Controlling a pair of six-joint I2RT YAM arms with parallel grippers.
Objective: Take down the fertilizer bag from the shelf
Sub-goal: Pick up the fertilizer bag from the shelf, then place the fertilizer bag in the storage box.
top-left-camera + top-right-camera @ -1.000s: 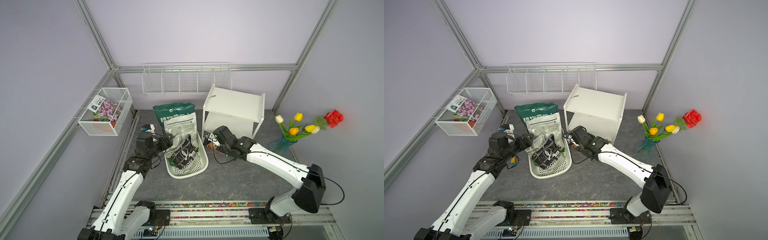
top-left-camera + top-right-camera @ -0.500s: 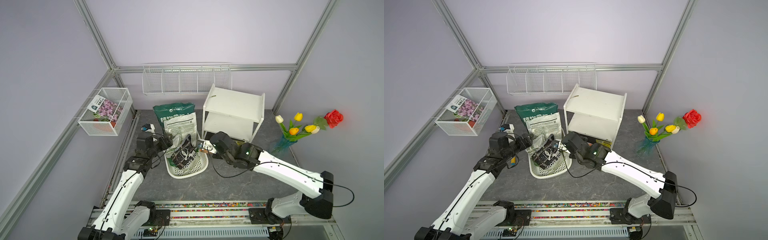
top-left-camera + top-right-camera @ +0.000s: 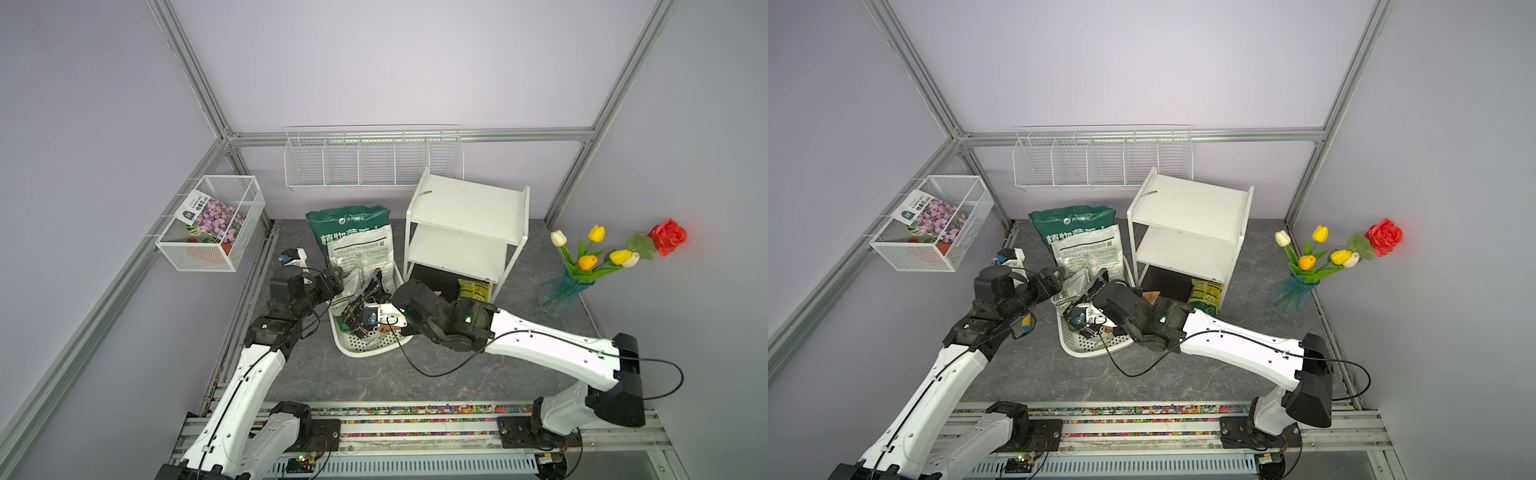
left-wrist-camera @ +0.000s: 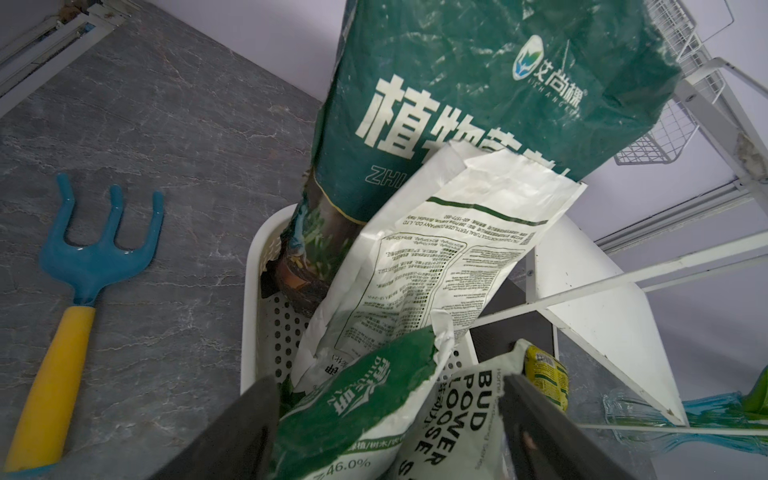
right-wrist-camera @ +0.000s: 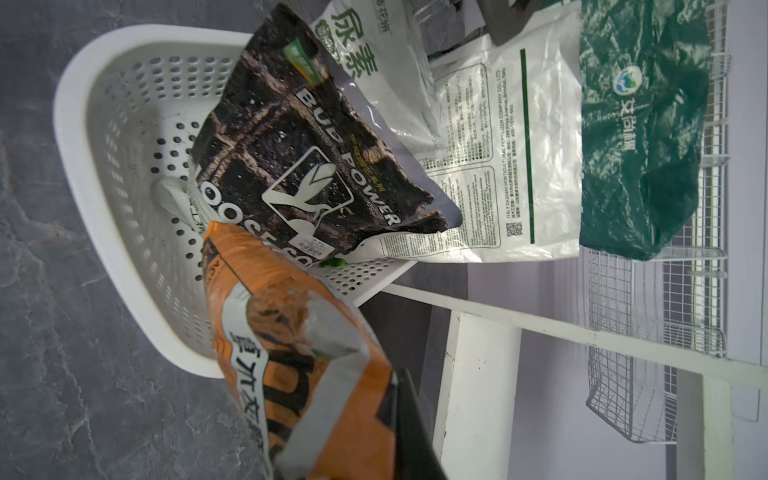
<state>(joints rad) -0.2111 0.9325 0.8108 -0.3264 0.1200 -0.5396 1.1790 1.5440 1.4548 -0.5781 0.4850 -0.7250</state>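
The shelf stands at the back right, both white boards bare. My right gripper is shut on an orange fertilizer bag, held beside the shelf's front leg and over the rim of the white perforated basket. In a top view only an orange corner of the bag shows past the right wrist. My left gripper hangs open over the basket's other side, a green-and-white bag lying loose between its fingers. A yellow-green bag sits on the shelf's dark bottom board.
The basket holds a black bag, a white printed bag and a tall green bag. A blue-and-yellow hand rake lies left of it. A vase of flowers stands right; a mesh box basket and a wire divided basket hang on the frame.
My right arm has drawn back from the shelf's lower opening and swung left toward the basket, carrying the orange bag. The left arm has stayed still.
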